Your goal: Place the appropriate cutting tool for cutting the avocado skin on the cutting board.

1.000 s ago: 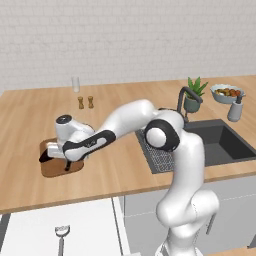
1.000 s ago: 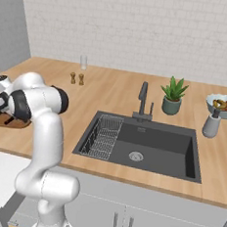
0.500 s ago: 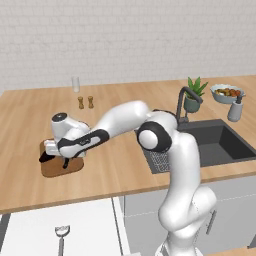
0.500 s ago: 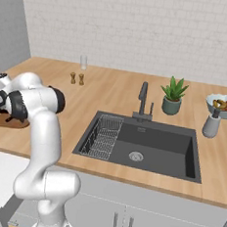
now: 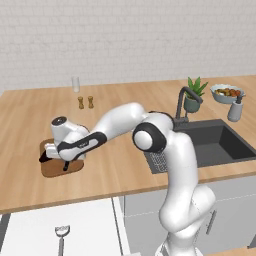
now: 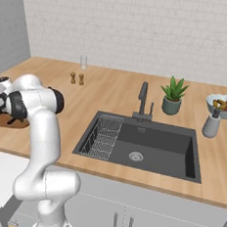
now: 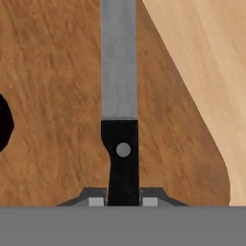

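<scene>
1. Lowest in the left base view, a silver peeler [image 5: 61, 239] lay on the white surface below the counter's front edge.
2. Above it, the brown cutting board [image 5: 50, 170] sat on the wooden counter [image 5: 120, 170] near that front edge, well left of the sink.
3. Over the board, the gripper [image 5: 64, 166] pointed down, jaws drawn in narrow on the black handle of the knife [image 7: 119, 96].
4. Seen from the hand camera, the two fingertips [image 7: 96, 201] pressed the handle from either side, and the narrow grey blade ran straight away from them over the board's wood grain.
5. At the left edge of that same view, the dark rounded avocado [image 7: 5, 122] rested on the board, apart from the blade.
6. Whether the blade touched the board or hung just above it could not be told.
7. Further back on the counter, a pair of small shakers [image 5: 85, 102] stood side by side, with a clear glass [image 5: 75, 84] behind them by the wall.
8. Right of the arm, the dark sink [image 5: 220, 142] held a wire rack [image 6: 102, 138] in its left part, with the black faucet [image 5: 183, 102] behind it.
9. Beyond the faucet stood a potted plant [image 5: 193, 95], then a bowl of fruit [image 5: 227, 92] and a grey soap dispenser [image 5: 234, 109] at the far right.
</scene>
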You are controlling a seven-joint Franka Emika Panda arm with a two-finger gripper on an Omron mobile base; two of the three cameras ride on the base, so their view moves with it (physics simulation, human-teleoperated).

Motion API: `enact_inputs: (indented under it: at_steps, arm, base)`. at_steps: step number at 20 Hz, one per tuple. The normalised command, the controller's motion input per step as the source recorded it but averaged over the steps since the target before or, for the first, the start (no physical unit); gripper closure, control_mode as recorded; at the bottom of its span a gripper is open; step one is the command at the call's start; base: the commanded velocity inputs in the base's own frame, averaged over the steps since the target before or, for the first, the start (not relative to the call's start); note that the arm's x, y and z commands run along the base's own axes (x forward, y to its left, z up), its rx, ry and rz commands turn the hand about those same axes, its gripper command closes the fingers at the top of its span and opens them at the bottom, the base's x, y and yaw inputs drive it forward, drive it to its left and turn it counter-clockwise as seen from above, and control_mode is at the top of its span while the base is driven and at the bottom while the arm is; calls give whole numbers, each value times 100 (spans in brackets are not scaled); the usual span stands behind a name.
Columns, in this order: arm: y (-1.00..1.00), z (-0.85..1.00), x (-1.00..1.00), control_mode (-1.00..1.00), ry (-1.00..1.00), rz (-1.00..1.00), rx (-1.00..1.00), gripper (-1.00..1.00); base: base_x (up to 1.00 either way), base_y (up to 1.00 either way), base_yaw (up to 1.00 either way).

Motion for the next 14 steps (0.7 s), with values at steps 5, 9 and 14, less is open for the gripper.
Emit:
enact_inputs:
  at_steps: [5, 9, 14]
  arm:
    - [0, -3, 5, -100, 0, 0, 0, -100]
    - [0, 0, 3, -100, 0, 0, 0, -100]
    - [-1, 0, 0, -100, 0, 0, 0, -100]
  base:
    - [0, 0, 0]
    - [0, 0, 0]
    - [0, 0, 0]
